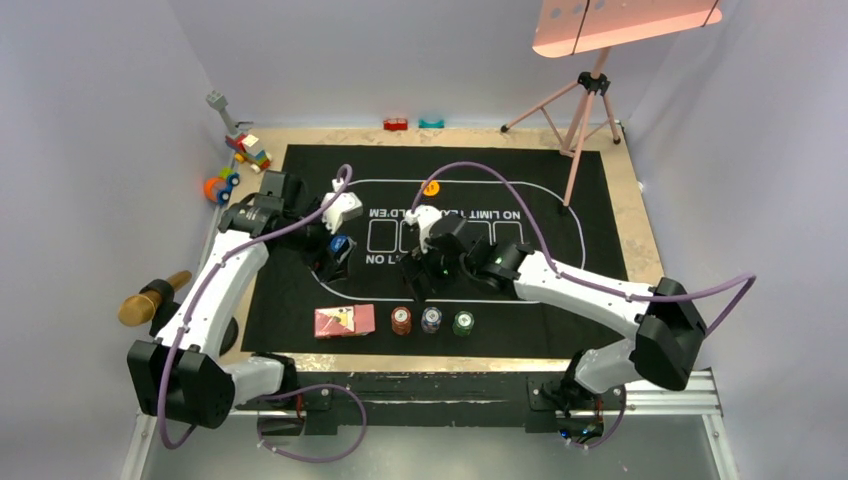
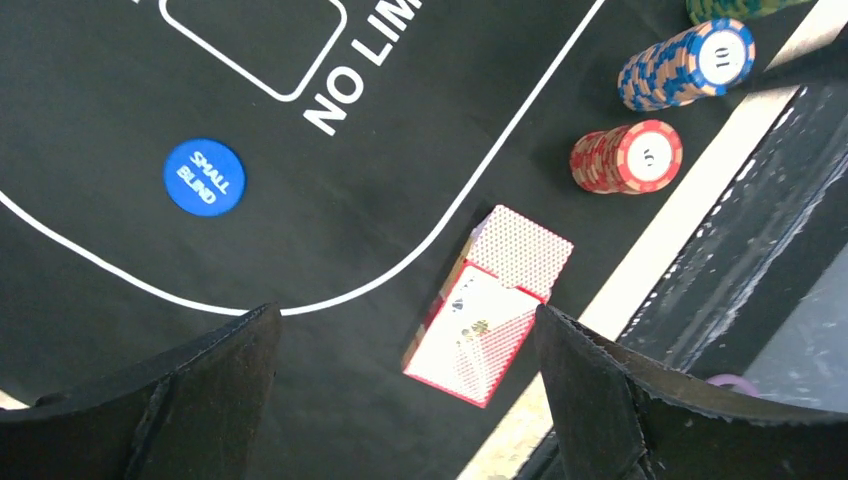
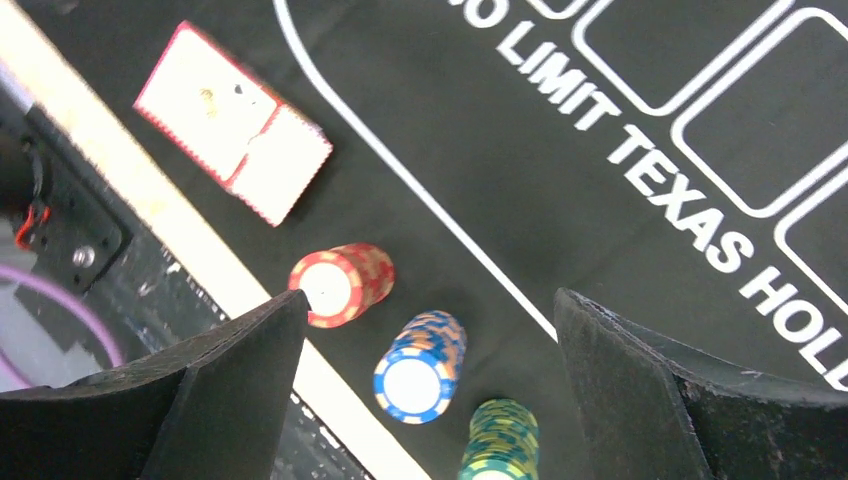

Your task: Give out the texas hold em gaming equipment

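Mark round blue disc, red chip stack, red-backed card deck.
round blue disc [image 2: 204, 177], left wrist view, printed face
red chip stack [image 2: 628, 158], left wrist view, top rim
red-backed card deck [image 2: 488, 305], left wrist view, middle

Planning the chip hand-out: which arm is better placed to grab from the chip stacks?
Probably right: the right gripper, open, hangs almost over the chip stacks; the left gripper, also open, sits nearer the card deck.

white arms [image 1: 215, 278], black joints [image 1: 670, 345] and fingers [image 2: 190, 400], purple cables [image 1: 700, 292].
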`<state>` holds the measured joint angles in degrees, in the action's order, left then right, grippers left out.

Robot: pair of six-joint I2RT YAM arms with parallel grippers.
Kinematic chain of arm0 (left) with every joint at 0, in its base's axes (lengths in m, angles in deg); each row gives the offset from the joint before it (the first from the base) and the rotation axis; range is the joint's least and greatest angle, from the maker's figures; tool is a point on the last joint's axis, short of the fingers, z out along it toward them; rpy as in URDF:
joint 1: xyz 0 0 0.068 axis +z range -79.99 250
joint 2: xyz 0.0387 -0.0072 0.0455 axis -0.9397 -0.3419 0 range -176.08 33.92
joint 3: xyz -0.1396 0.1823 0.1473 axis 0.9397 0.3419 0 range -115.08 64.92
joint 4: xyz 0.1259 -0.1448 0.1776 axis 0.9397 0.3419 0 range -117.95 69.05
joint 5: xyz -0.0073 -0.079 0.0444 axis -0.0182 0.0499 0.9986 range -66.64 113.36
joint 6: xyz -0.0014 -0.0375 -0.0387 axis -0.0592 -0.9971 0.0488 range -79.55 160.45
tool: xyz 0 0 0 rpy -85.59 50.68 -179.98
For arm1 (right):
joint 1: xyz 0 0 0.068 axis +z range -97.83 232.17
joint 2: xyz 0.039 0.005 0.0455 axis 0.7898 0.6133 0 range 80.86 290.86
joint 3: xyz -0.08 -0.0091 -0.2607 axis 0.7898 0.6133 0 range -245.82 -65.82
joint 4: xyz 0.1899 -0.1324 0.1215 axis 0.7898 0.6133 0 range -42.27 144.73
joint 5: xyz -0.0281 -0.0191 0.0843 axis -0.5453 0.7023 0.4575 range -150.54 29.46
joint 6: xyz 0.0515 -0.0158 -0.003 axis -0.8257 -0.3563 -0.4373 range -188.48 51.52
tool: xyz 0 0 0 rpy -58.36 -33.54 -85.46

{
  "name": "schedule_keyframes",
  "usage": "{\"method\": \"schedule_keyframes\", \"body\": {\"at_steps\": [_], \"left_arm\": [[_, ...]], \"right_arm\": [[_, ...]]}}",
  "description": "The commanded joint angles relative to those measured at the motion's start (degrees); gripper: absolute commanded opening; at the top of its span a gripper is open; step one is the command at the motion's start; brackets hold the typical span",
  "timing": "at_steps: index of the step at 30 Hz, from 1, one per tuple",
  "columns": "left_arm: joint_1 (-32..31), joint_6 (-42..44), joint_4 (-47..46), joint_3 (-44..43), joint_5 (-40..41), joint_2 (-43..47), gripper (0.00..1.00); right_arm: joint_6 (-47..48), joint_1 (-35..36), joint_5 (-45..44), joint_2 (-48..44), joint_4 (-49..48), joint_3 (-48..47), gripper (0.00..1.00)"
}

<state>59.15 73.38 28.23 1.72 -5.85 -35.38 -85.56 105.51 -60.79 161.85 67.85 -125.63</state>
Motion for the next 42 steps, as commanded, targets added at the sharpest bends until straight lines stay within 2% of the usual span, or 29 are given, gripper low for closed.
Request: {"method": "schedule_keyframes", "body": {"at_steps": [1, 13, 23, 34, 42], "left_arm": [[1.71, -7.62, 0.98, -0.88, -2.37, -0.48, 1.00], [6.20, -17.46, 3.23, -7.97, 5.20, -7.33, 1.00], [6.81, -18.06, 3.39, -8.76, 6.01, -6.62, 1.00], [6.86, -16.73, 2.94, -8.60, 8.79, -5.72, 1.00], [6.82, -16.73, 2.58, -8.96, 9.54, -5.69, 1.00]], "right_arm": [[5.91, 4.94, 2.27, 0.21, 0.41, -3.10, 0.98], [10.67, 12.96, 0.49, 10.01, 1.74, -7.04, 0.96], [11.89, 14.60, -3.17, 13.58, 2.53, -6.84, 0.89], [11.98, 14.60, -2.65, 17.06, 1.89, -7.26, 0.76], [11.55, 14.60, -3.52, 16.14, 0.49, -5.84, 0.61]]}}
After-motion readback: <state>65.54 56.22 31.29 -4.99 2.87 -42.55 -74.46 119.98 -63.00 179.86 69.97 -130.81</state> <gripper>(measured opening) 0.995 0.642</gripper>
